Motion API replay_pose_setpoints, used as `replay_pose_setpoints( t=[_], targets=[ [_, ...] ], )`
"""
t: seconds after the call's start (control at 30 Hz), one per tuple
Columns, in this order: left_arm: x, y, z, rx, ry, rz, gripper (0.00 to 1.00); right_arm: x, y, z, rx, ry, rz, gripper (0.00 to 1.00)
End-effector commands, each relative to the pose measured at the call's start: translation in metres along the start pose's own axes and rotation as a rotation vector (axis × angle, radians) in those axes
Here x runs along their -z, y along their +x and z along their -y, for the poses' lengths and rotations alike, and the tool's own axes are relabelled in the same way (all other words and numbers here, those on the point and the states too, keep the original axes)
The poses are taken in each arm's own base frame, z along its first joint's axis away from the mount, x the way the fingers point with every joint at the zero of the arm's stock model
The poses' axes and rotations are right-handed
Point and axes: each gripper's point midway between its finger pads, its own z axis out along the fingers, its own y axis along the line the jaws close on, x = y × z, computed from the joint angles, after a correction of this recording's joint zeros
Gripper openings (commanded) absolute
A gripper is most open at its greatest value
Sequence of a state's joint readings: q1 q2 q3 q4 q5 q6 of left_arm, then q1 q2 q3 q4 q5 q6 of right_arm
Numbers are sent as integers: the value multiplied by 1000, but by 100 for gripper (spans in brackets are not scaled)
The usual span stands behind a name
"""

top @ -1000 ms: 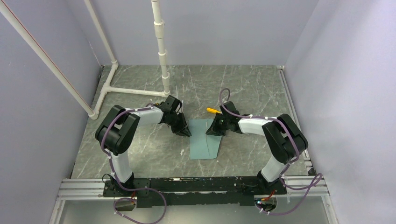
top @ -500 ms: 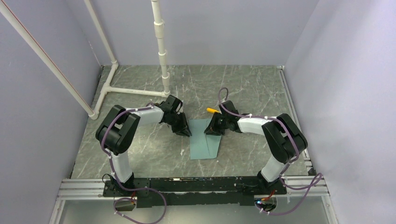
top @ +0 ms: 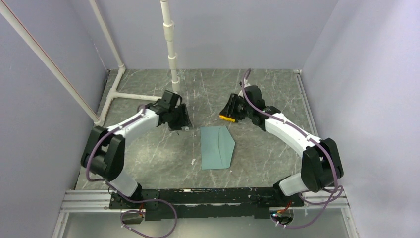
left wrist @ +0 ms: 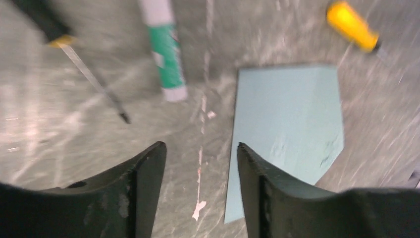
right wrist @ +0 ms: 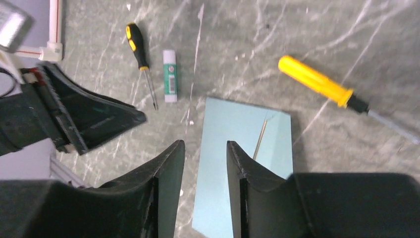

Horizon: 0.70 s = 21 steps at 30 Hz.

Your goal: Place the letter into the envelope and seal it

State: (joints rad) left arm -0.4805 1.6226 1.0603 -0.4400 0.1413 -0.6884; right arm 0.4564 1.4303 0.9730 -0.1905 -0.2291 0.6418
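**Grey-green marble table, envelope alone at centre, sealing step up next**

Overhead: the table has the teal envelope lying flat mid-surface, touching neither arm. Left gripper and right gripper hover beyond its far corners, with tools lying near them.

Left wrist, blurred: jaws parted, holding nothing. A glue stick and a black-and-yellow screwdriver lie ahead, the envelope to the right.

Right wrist: jaws narrowly apart, empty, envelope beneath. A yellow-handled screwdriver lies near its far corner.

No letter shows, so I judge it inside. Flap stuck? Cannot tell. Next likely calls for the glue stick.
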Motion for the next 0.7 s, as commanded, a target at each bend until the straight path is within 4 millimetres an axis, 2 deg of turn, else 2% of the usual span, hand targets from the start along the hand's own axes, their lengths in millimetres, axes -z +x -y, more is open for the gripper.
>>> replay_pose_setpoints(
  t=[0.0,0.1,0.23,0.33,0.43,0.53,0.67],
  targets=[
    [31,-53,-45,113,-150,206,66,-2,-41,-5,126,59,91,43],
    [42,-76,-62,185,-160,269,71,-7,-59,-1,159,123,128,50],
    [47,-95,-61,180,-118,310,76,-20,-75,-2,214,166,131,56],
    [32,-92,-39,138,5,252,72,-31,-72,-2,236,211,92,56],
    [11,-80,-20,99,74,190,65,-37,-66,-5,221,202,90,56],
    [-10,-71,-18,13,-60,161,63,-41,-54,-1,192,190,70,56],
    [-27,-60,-42,61,-284,106,57,-46,-42,9,182,210,27,55]
  ],
)
